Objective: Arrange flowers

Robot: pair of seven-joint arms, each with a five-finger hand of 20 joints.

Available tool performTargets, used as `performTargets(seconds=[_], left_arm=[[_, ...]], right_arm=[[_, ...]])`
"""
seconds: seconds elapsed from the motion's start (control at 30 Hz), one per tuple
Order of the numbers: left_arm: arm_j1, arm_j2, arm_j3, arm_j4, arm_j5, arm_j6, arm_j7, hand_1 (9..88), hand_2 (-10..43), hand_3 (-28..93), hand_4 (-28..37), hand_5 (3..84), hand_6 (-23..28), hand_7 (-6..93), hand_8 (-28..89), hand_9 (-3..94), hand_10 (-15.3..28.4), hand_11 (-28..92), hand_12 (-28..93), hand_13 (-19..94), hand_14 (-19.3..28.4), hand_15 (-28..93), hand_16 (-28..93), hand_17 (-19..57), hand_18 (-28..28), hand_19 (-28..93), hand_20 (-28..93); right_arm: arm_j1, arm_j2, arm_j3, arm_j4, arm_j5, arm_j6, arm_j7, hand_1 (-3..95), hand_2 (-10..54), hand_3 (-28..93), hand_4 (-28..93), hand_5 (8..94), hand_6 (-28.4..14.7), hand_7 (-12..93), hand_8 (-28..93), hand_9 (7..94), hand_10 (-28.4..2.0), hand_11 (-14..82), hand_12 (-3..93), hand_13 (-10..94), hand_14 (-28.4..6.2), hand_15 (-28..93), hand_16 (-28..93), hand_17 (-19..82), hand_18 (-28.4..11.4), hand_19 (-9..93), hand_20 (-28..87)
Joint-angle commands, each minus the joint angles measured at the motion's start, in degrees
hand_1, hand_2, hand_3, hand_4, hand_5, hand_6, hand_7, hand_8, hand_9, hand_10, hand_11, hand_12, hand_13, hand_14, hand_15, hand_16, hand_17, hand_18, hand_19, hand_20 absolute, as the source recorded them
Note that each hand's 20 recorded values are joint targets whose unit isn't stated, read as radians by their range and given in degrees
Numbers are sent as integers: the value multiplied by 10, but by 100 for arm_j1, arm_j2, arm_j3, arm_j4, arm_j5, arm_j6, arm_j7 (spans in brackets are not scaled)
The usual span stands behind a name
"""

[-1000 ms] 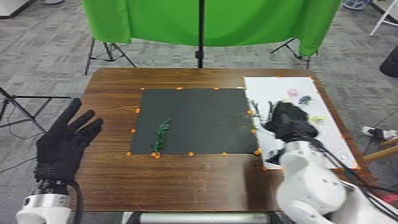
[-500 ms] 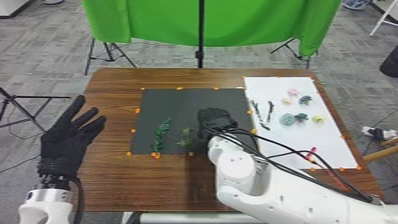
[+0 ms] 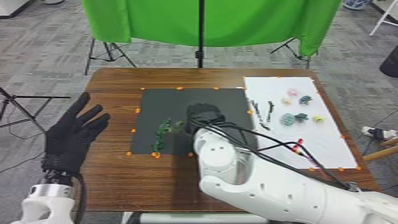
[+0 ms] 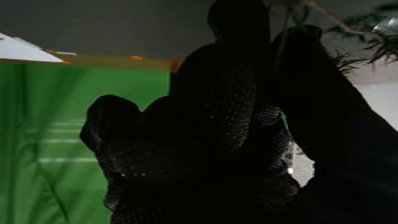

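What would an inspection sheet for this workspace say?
Surface: brown wooden table; dark sheet, white sheet to its right.
Job's things: green sprig on dark sheet; pink flower, yellow flower, dark twigs on white sheet.
Clutter: orange markers along sheet edges.
Hands: left hand open at table's left edge; right hand pinches thin stem over dark sheet.
Cables: black cables along right arm.
Surroundings: green cloth beyond table.

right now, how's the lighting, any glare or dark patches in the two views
head view: white sheet brightest, black right hand nearly merging with the dark mat; right wrist view: glove mostly lost in deep shadow, pale streaks, probably glare, across the green cloth
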Motion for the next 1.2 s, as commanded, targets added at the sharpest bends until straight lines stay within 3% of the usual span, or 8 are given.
performTargets(seconds=[0.03, 0.2, 0.4, 0.7, 0.8, 0.97, 1.07, 1.2], left_arm=[[-115, -22, 133, 118, 33, -121, -51, 223, 60, 789, -283, 310, 48, 122, -111, 286, 179, 185, 90, 203, 269, 413, -84, -108, 284, 564, -36], [-227, -31, 211, 175, 30, -160, -64, 223, 60, 790, -283, 310, 48, 123, -111, 285, 179, 186, 90, 202, 269, 413, -84, -107, 284, 564, -36], [-224, 60, 274, 194, -38, -115, 38, 223, 61, 791, -283, 310, 49, 121, -111, 285, 178, 187, 90, 202, 269, 413, -84, -108, 284, 565, -36], [-102, 111, 246, 158, -93, 1, 114, 226, 63, 792, -282, 310, 50, 119, -110, 285, 179, 187, 90, 202, 268, 415, -84, -108, 284, 566, -37], [-31, 153, 272, 139, -149, 45, 221, 227, 64, 792, -282, 310, 50, 120, -110, 285, 179, 187, 90, 202, 269, 415, -84, -108, 284, 566, -37], [121, 145, 246, 89, -179, 106, 359, 228, 65, 792, -281, 310, 50, 121, -110, 284, 179, 188, 89, 202, 269, 415, -85, -108, 284, 567, -37], [115, 99, 188, 77, -149, 88, 315, 228, 65, 792, -280, 310, 51, 121, -111, 284, 179, 188, 89, 202, 269, 415, -85, -108, 284, 567, -38], [196, 65, 137, 36, -158, 124, 357, 227, 64, 791, -281, 309, 50, 121, -110, 284, 179, 189, 89, 202, 269, 415, -85, -107, 284, 568, -38]], right_arm=[[-93, -213, -120, 176, -33, -67, 92, 432, -34, 713, -268, 937, 8, 299, -156, 937, -116, 527, 152, 901, -92, 719, 209, 509, -263, 932, 535], [-53, -240, -172, 320, -73, 146, 82, 411, -17, 688, -278, 937, 9, 256, -161, 937, -115, 496, 147, 897, -93, 703, 210, 505, -264, 932, 523], [-51, -276, -180, 364, -83, 116, 137, 404, -16, 651, -282, 937, 8, 231, -158, 937, -114, 468, 148, 893, -93, 694, 209, 499, -263, 932, 510], [-55, -190, -96, 186, -221, 320, 70, 348, -51, 644, -273, 937, 1, 234, -151, 937, -115, 467, 150, 892, -93, 694, 209, 499, -266, 932, 512], [-26, -136, -18, 97, -187, 320, 63, 340, -56, 642, -266, 937, 1, 243, -154, 937, -115, 472, 148, 894, -93, 697, 208, 500, -266, 932, 516], [-280, 98, 456, -310, -276, 650, -76, 324, -61, 644, -265, 937, 1, 262, -156, 937, -114, 484, 148, 897, -91, 702, 209, 506, -266, 932, 523], [-488, 451, 846, -614, -400, 1139, -18, 316, -60, 649, -262, 937, -2, 249, -156, 937, -116, 480, 149, 892, -92, 702, 214, 503, -268, 932, 524], [-710, 992, 1366, -861, -399, 1685, 254, 319, -52, 662, -249, 878, -23, 139, -122, 927, -131, 359, 192, 831, -107, 691, 203, 446, -278, 932, 428]])
